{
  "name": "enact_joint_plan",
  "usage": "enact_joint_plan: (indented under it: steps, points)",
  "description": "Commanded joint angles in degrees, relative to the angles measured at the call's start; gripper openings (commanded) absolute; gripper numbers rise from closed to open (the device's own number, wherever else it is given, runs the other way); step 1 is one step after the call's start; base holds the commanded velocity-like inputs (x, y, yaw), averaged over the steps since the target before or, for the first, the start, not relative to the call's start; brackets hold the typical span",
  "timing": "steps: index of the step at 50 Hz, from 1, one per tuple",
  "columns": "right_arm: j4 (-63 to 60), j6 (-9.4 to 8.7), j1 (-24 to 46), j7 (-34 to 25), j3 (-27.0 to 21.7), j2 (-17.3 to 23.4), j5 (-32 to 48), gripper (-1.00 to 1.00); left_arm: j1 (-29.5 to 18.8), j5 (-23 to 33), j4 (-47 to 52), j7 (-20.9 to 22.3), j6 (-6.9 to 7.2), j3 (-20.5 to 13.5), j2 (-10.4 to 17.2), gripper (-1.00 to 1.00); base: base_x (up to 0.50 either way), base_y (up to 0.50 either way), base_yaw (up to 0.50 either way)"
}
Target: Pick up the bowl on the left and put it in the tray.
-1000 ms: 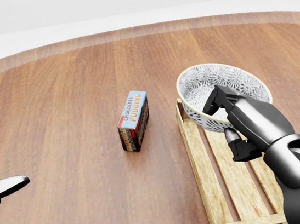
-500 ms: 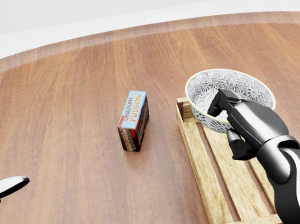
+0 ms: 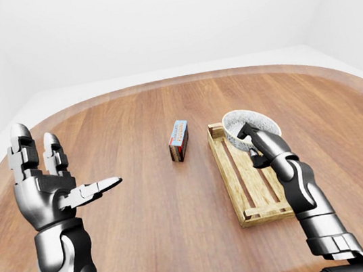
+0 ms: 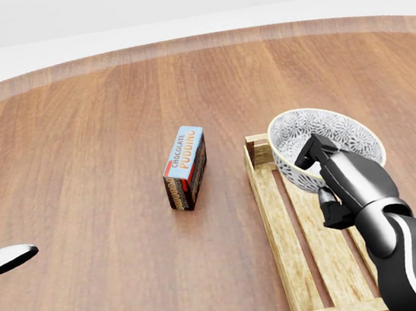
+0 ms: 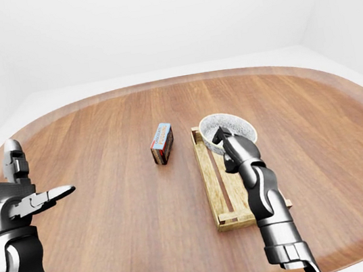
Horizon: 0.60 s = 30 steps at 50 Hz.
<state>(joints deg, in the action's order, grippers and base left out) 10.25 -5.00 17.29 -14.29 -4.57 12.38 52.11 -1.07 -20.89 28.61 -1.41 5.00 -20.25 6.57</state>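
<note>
A white bowl with a dark floral pattern [image 4: 327, 142] hangs tilted over the top end of the wooden slatted tray [image 4: 288, 231], at the right of the head view. My right hand [image 4: 320, 179] is shut on the bowl's near rim, thumb below and fingers inside. My left hand [image 3: 59, 188] is raised at the left of the left-eye view, open with fingers spread and holding nothing. Only its fingertip [image 4: 7, 259] shows in the head view.
A chocolate pudding box [image 4: 186, 167] stands on the round wooden table [image 4: 76, 142], just left of the tray. The table's rim curves across the top of the head view, with white floor beyond it.
My right hand has carried the bowl to the right and slightly down, further over the tray's top end. The left hand and the pudding box have stayed put.
</note>
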Motion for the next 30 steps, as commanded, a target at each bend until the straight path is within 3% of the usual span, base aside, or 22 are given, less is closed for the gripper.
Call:
enact_joint_plan:
  steps: [1, 30]
  points:
    - [2.9, 0.00, 0.3, 2.3, 0.0, 0.3, 2.3, -1.00, 0.1, 0.0, 0.2, -0.1, 0.00, 0.0, 0.0, 1.00, 0.00, 0.00, 0.00]
    - [11.8, 0.00, 0.9, 7.4, 0.8, 0.4, 0.3, -1.00, -0.1, -0.3, -0.1, -0.1, 0.00, -0.2, 0.1, 1.00, 0.00, 0.00, 0.00]
